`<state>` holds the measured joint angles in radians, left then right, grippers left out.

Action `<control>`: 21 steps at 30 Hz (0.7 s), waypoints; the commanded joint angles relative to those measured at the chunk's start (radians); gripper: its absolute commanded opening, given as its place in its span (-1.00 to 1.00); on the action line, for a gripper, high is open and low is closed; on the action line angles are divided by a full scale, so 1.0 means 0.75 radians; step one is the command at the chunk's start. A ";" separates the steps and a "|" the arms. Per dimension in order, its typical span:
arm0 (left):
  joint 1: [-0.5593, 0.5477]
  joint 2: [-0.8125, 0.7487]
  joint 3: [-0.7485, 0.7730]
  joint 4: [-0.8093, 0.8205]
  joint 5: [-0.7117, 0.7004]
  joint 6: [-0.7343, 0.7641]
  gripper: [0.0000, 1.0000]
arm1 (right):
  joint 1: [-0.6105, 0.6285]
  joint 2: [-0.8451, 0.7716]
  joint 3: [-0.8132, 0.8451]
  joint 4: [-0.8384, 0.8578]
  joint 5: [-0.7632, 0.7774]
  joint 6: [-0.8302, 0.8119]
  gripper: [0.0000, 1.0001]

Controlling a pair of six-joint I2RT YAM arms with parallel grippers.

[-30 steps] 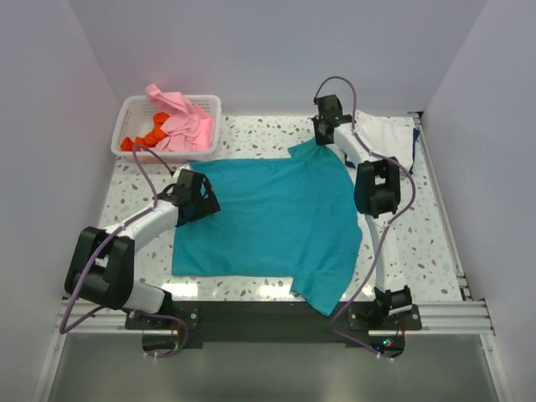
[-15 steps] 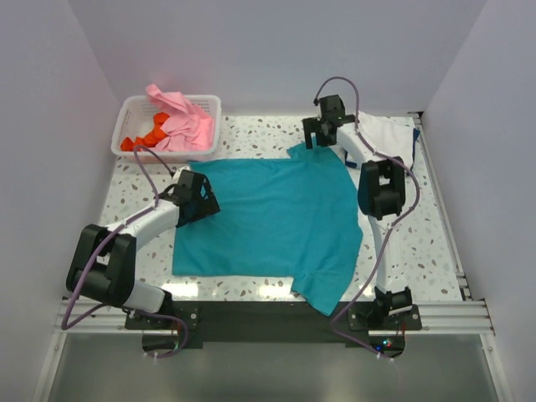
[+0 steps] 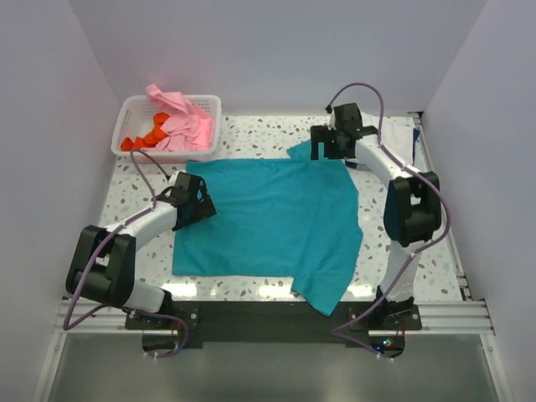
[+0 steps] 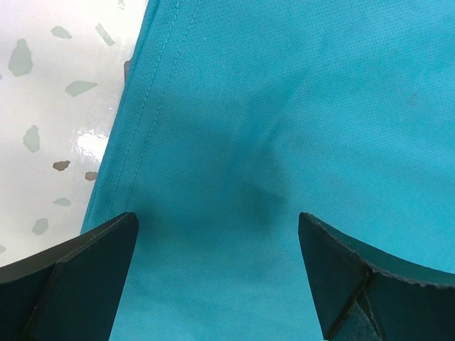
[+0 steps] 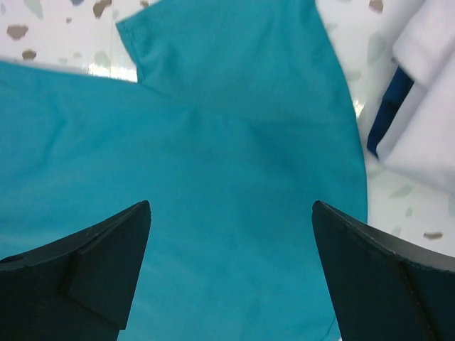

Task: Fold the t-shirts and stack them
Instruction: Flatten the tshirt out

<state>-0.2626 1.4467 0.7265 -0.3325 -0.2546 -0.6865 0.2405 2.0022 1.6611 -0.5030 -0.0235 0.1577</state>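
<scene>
— Where's the teal t-shirt (image 3: 268, 218)?
— Spread flat, sleeves out, just right of the basket (image 3: 172, 101) and nearer.
— The rest?
— Crumpled inside that basket: pink t-shirt (image 3: 182, 126), orange-red t-shirt (image 3: 149, 134). Far to its right, white t-shirt (image 5: 426, 135) folded over dark blue t-shirt (image 5: 387, 110).

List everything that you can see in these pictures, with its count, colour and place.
teal t-shirt: 1, teal, spread on the table's middle
pink t-shirt: 1, pink, heaped in the basket
orange-red t-shirt: 1, orange-red, in the basket
white t-shirt: at least 1, white, far right
dark blue t-shirt: 1, dark blue, between white layers
basket: 1, white, far left
table: 1, speckled white
left hand: 1, black, open over teal edge
right hand: 1, black, open over teal sleeve
</scene>
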 commanded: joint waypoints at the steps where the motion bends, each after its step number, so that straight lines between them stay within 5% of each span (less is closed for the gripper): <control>1: 0.011 -0.094 0.058 -0.023 -0.018 0.021 1.00 | 0.009 -0.176 -0.151 0.094 -0.061 0.080 0.98; 7: 0.011 -0.255 0.093 -0.144 -0.006 -0.023 1.00 | 0.047 -0.464 -0.372 0.067 -0.022 0.113 0.98; 16: -0.040 -0.574 -0.138 -0.254 0.202 -0.201 1.00 | 0.201 -0.735 -0.687 0.061 0.017 0.205 0.98; 21: -0.408 -0.653 -0.247 -0.297 0.110 -0.467 1.00 | 0.221 -0.776 -0.775 0.094 -0.024 0.203 0.97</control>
<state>-0.4587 0.9722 0.5632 -0.5190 -0.1612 -0.8906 0.4084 1.4574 1.1069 -0.4652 -0.0422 0.2901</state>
